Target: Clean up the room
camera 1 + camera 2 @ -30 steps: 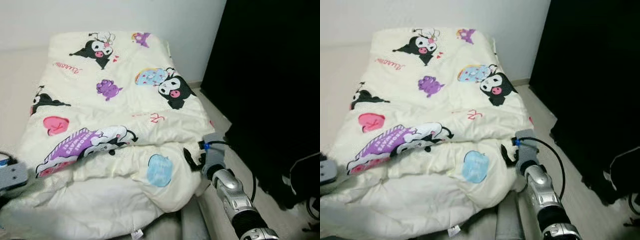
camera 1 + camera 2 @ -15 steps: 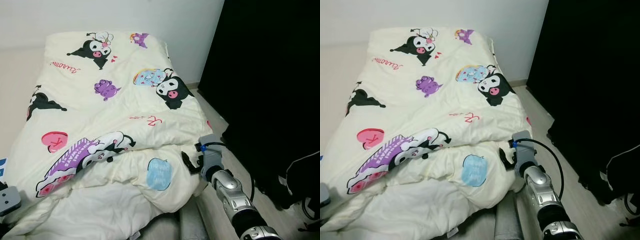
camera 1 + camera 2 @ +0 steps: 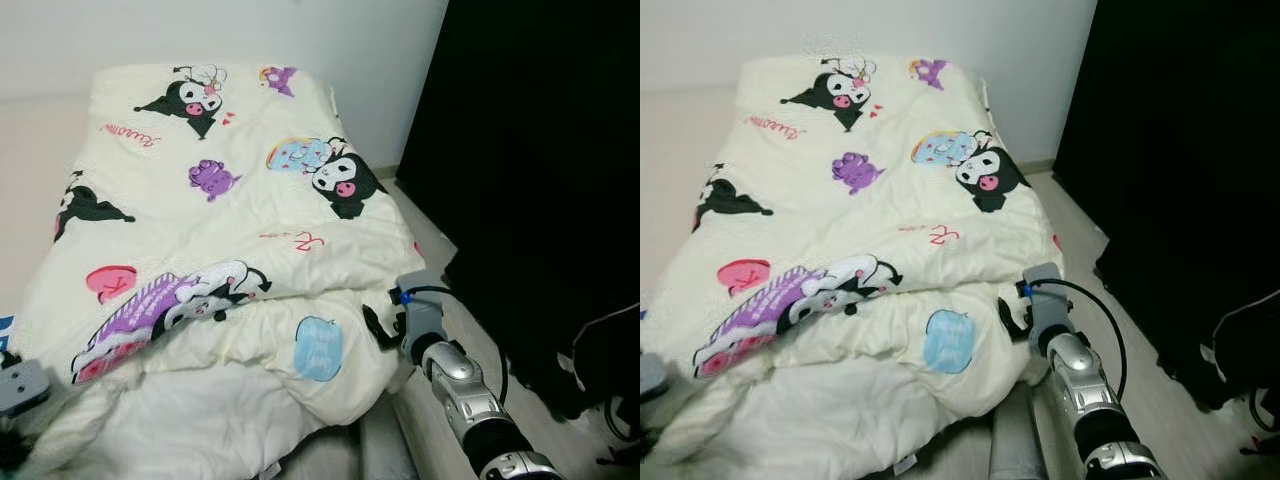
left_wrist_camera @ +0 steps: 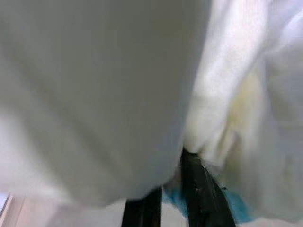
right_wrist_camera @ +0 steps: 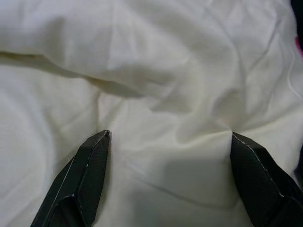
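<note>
My left gripper [image 4: 168, 198] has its fingers nearly closed, pinching the cream cartoon-print blanket [image 3: 230, 230] at its left front edge. The blanket lies across the bed. My right gripper [image 5: 170, 179] is spread wide, blanket cloth lying loose between its fingertips [image 5: 87, 165].

The cream cartoon-print quilt [image 3: 220, 230] spread on the bed carries a small red cursive word [image 3: 128, 134] near its far end, too small to read. Another red scribble [image 3: 305, 240] near its middle is likewise illegible.
</note>
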You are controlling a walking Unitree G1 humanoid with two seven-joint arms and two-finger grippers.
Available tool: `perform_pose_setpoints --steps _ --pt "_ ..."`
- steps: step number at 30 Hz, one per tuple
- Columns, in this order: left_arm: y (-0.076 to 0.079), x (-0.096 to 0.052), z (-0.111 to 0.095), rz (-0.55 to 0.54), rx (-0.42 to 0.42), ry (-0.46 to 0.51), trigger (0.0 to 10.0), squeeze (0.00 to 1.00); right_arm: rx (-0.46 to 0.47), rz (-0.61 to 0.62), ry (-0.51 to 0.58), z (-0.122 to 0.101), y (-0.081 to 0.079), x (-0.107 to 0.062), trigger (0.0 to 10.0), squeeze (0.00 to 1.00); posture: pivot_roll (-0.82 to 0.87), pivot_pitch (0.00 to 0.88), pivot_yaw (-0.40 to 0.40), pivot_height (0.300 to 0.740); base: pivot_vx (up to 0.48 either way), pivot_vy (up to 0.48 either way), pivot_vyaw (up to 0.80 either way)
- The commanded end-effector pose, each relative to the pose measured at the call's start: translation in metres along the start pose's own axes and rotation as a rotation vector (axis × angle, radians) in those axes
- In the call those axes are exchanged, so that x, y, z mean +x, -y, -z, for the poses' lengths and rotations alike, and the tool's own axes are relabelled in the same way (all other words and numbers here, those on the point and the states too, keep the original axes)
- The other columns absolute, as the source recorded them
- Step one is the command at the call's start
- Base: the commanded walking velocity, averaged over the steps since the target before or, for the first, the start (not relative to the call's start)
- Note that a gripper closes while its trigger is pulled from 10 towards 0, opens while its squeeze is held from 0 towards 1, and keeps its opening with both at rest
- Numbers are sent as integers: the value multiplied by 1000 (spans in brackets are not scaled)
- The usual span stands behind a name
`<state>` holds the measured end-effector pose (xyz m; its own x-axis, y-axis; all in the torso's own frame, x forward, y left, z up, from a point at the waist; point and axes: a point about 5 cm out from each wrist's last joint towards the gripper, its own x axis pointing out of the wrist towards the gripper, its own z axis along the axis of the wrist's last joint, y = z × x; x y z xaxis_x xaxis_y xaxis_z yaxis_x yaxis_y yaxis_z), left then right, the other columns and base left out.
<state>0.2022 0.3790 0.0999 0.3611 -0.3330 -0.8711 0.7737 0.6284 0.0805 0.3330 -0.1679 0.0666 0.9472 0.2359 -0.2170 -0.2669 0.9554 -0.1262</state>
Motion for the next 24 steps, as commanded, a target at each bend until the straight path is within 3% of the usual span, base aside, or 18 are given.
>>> perform_pose_setpoints --steps 1,6,7,10,11,13,14,15,16,17,19,20,21,22,24 --pt "6 10 -11 80 -5 85 10000 1000 -1 -3 -14 5 0 -2 10000 0 -59 144 -64 481 0 0 0" --pt "7 7 -25 187 17 208 10000 1000 1 2 -17 5 2 -2 10000 0 -60 148 -66 481 0 0 0" --pt "4 -5 -30 230 66 239 10000 1000 3 4 -19 6 3 -3 10000 0 -59 149 -67 481 0 0 0" --pt "3 -12 -30 237 89 234 10000 1000 4 3 -20 6 3 -3 10000 0 -59 149 -69 481 0 0 0" --pt "-1 -23 -30 231 110 225 10000 1000 5 2 -20 6 3 -3 10000 0 -59 149 -69 481 0 0 0" --pt "-1 -23 -30 231 110 225 10000 1000 5 2 -20 6 3 -3 10000 0 -59 149 -69 481 0 0 0" --pt "-5 -35 -28 209 134 201 10000 1000 8 1 -19 5 3 -2 10000 0 -57 148 -70 481 0 0 0" --pt "-5 -35 -28 209 134 201 10000 1000 8 1 -19 5 3 -2 10000 0 -57 148 -70 481 0 0 0" --pt "-10 -50 -26 170 149 157 10000 1000 9 0 -19 5 4 -2 10000 0 -56 149 -69 481 0 0 0" --pt "-10 -50 -26 170 149 157 10000 1000 9 0 -19 5 4 -2 10000 0 -56 149 -69 481 0 0 0" --pt "-16 -72 -14 68 146 9 10000 1000 10 -1 -18 4 4 -2 10000 0 -57 147 -67 481 0 0 0" --pt "-16 -72 -14 68 146 9 10000 1000 10 -1 -18 4 4 -2 10000 0 -57 147 -67 481 0 0 0" --pt "-19 -83 -2 2 113 -117 10000 1000 10 -1 -18 4 4 -1 10000 0 -61 147 -65 481 0 0 0" --pt "-19 -83 -2 2 113 -117 10000 1000 10 -1 -18 4 4 -1 10000 0 -61 147 -65 481 0 0 0" --pt "-21 -100 16 -80 77 -299 10000 1000 11 0 -17 4 5 -2 10000 0 -64 147 -65 481 0 0 0"
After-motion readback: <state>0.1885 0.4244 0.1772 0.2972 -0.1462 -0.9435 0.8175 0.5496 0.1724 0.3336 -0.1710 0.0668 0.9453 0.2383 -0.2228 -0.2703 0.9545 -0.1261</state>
